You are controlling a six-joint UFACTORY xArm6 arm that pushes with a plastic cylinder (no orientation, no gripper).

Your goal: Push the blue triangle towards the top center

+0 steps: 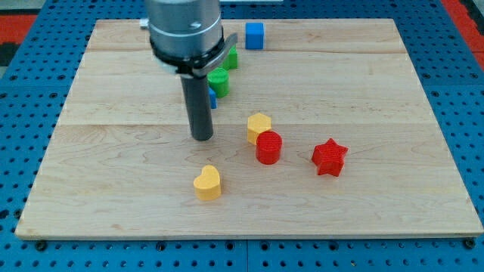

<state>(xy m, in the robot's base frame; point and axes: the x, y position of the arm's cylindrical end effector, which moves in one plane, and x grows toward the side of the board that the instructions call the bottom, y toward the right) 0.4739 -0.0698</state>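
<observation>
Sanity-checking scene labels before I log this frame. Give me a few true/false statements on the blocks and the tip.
1. The red star lies at the view's right of the red cylinder. True.
2. My tip touches the yellow heart. False: the tip stands apart from it, above and slightly to the view's left.
3. The blue cube sits near the view's top edge of the board. True.
4. The yellow hexagon-like block is far from the red cylinder. False: they sit right against each other.
5. The blue triangle is in full view. False: only a sliver shows beside the rod, below the green block.
</observation>
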